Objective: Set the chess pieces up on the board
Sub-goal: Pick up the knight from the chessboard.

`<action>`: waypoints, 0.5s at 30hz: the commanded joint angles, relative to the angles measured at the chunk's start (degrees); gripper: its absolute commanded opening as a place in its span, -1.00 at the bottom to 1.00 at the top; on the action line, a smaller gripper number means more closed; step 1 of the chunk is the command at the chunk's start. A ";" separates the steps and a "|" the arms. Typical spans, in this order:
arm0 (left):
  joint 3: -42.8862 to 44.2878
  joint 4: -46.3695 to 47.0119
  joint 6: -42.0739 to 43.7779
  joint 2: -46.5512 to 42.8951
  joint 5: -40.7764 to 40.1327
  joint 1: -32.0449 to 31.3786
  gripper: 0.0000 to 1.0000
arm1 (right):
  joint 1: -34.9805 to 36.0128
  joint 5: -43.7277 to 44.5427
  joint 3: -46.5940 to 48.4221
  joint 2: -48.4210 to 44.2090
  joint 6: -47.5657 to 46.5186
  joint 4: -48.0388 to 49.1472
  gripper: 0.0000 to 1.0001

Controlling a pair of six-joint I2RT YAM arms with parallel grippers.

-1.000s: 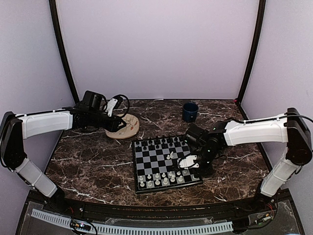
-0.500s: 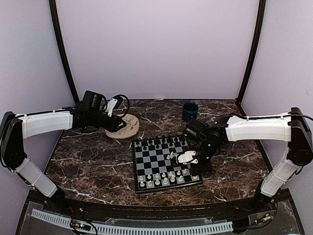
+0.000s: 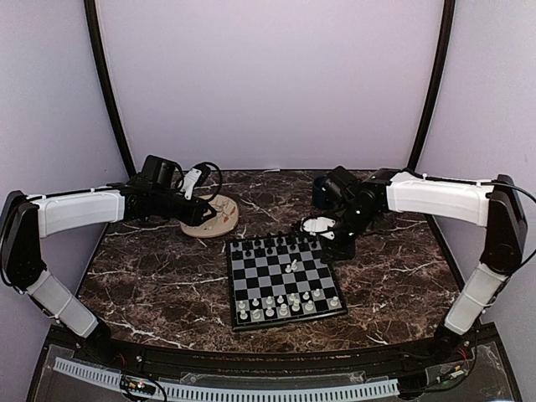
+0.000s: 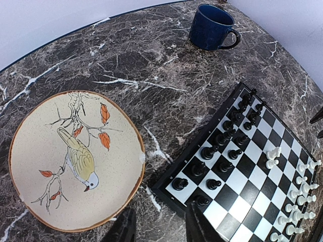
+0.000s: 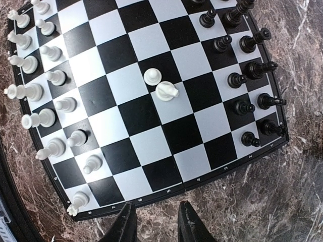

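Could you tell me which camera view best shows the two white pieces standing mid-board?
The right wrist view: the two white pieces sit large and central. The left wrist shows them small; the top external, a speck.

Both arms are the same build. Left arm (image 3: 79,209) and right arm (image 3: 435,197): white rounded shell links, black joint housings, black wrist blocks. Black cable loop (image 3: 213,167) at the left wrist, upper left of centre. Wrist cams, bottom edge: left gripper (image 4: 161,229) and right gripper (image 5: 157,227) have matte black, tapered fingers.
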 commanded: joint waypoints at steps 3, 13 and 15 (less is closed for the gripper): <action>1.31 -0.30 0.43 -1.04 0.79 -0.14 -0.29 | -0.20 -1.13 4.35 6.77 3.24 2.80 -0.39; 1.33 -0.32 0.43 -1.49 1.16 -0.10 -0.29 | -0.20 -3.68 11.90 16.33 5.00 4.13 -0.33; 1.31 -0.25 0.43 -1.60 1.08 -0.08 -0.29 | -0.20 -4.44 13.53 17.96 5.17 3.88 -0.32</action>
